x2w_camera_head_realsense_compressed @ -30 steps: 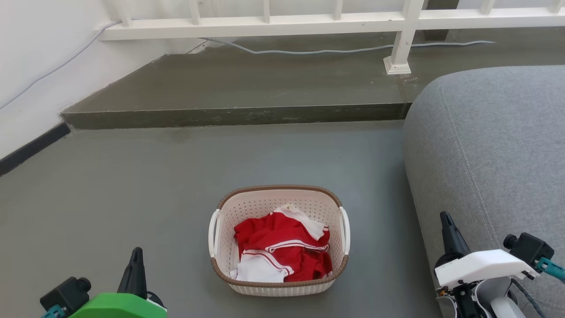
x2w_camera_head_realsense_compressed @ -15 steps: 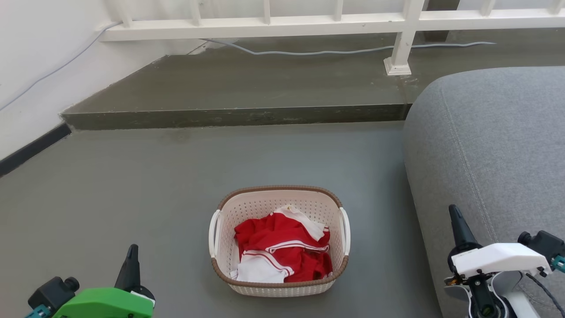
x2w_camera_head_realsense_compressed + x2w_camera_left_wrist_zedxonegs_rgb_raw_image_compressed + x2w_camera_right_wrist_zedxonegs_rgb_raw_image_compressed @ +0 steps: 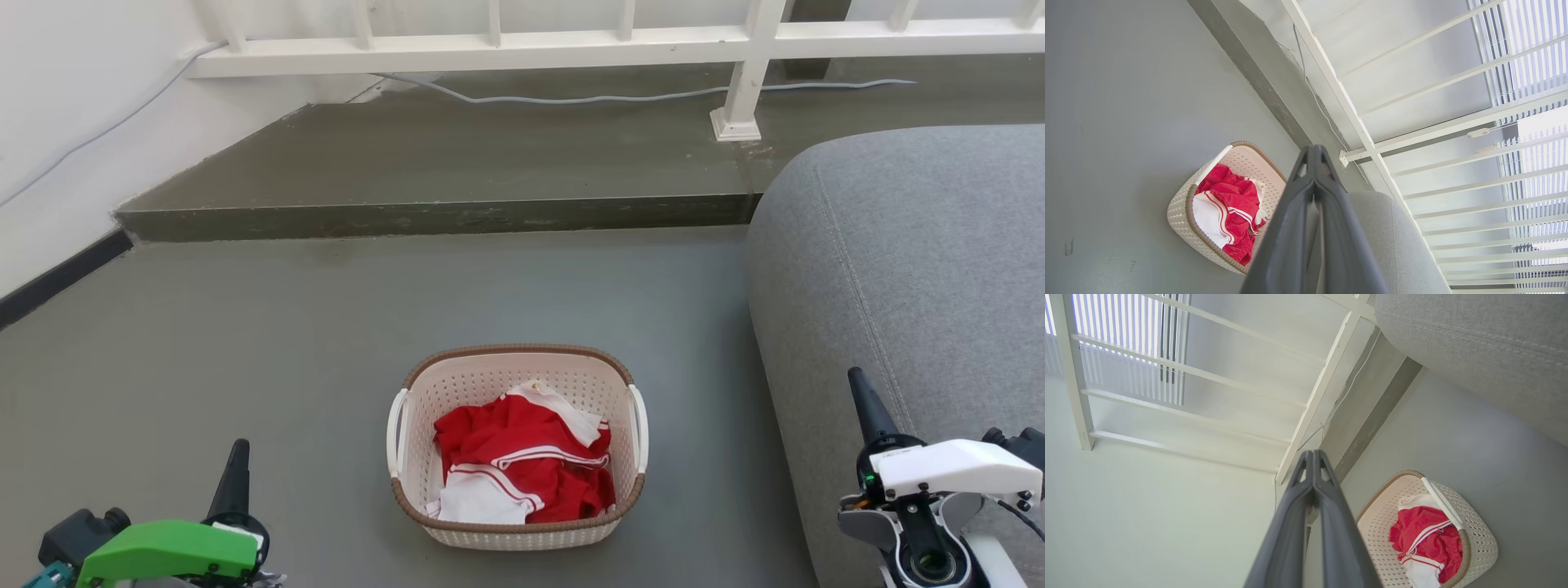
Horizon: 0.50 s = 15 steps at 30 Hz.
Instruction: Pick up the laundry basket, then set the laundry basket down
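Two tools: left tool (image 3: 234, 469) and right tool (image 3: 867, 402), both with fingers pressed together, each well apart from the one basket (image 3: 490, 377). The basket sits on the floor (image 3: 245, 327) between them, red-and-white clothes (image 3: 522, 465) inside, beside one sofa (image 3: 898, 245).

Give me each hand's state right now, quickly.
Left hand: closed, holding nothing.
Right hand: closed, holding nothing.
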Available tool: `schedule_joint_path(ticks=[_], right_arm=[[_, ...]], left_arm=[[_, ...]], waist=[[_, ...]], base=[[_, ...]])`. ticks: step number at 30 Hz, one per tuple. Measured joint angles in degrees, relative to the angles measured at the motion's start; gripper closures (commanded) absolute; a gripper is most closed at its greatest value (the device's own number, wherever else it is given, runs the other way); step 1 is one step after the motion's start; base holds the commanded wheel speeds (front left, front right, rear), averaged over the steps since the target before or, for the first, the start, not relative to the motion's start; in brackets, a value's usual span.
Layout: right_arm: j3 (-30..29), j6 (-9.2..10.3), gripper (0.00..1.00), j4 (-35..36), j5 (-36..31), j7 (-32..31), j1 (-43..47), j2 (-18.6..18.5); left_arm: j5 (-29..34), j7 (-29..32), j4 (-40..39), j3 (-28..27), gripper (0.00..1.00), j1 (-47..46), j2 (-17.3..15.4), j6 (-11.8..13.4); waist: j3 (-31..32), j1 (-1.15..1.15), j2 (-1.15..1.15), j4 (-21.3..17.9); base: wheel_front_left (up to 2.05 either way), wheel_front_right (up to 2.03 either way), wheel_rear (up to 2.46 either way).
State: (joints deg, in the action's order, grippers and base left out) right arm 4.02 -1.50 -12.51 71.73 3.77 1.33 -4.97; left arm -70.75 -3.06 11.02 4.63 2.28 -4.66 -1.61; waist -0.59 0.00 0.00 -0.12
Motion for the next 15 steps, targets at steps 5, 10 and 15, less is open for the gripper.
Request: schedule_joint_path(ticks=[5, 10, 15], right_arm=[[-0.8, -0.59, 1.00, -0.4, 3.8, -0.9, -0.7, -0.1], [-1.8, -1.52, 1.00, -0.6, 7.6, -1.7, -1.1, -0.4], [-2.5, -2.11, 1.00, -0.9, 11.3, -2.4, -1.4, -0.4]], left_arm=[[-3.9, 0.6, 0.8, -0.7, 1.00, -0.2, -0.1, -0.9], [-7.6, 1.6, 1.2, -1.1, 1.00, -1.4, -0.2, -1.5], [-11.5, 2.3, 1.5, -1.6, 1.00, -2.3, -0.2, -2.5]], waist=[[0.1, 0.00, 0.00, 0.0], [0.1, 0.00, 0.00, 0.0], [0.2, 0.00, 0.00, 0.1]], base=[[0.00, 0.00, 0.00], [0.00, 0.00, 0.00], [0.00, 0.00, 0.00]])
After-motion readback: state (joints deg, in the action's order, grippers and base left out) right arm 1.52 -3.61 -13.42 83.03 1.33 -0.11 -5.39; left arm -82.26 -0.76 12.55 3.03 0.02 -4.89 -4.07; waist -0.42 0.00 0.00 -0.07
